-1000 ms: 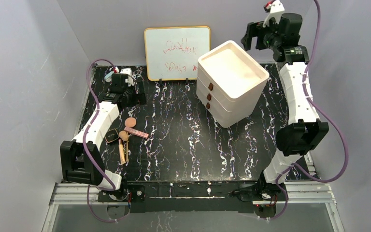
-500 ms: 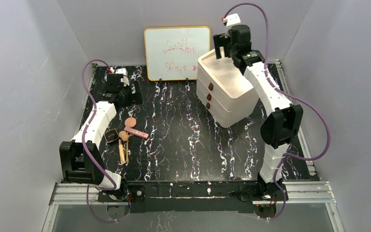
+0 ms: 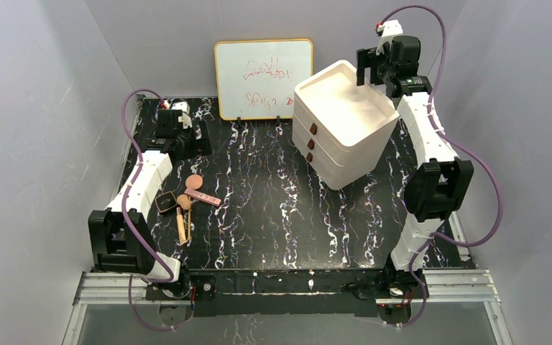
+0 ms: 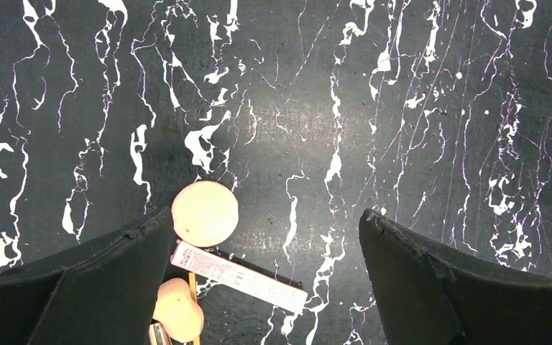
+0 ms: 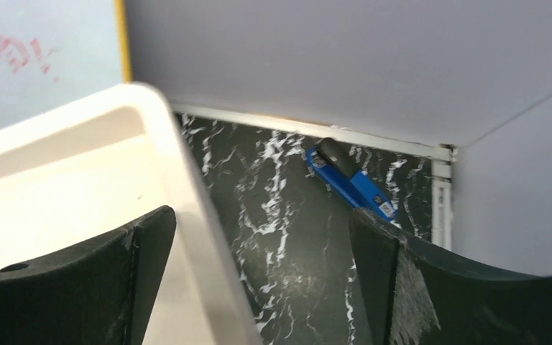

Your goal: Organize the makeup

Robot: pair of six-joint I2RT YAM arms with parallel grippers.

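Black white-veined marble-look bench (image 4: 402,108) — smooth, with a soft sheen under the light. Round peach puff (image 4: 205,213) looks matt and soft, sponge-like. Pink flat rectangular palette (image 4: 238,276): smooth; card or plastic, can't tell. Tan wooden-handled brush (image 3: 181,226): bare wood. White stacked drawer unit (image 3: 338,162): smooth satin plastic. Left pincer (image 4: 264,215) and right pincer (image 5: 260,214) fingers are matt black plastic with grainy edges. Blue oblong object (image 5: 352,183) — glossy plastic.
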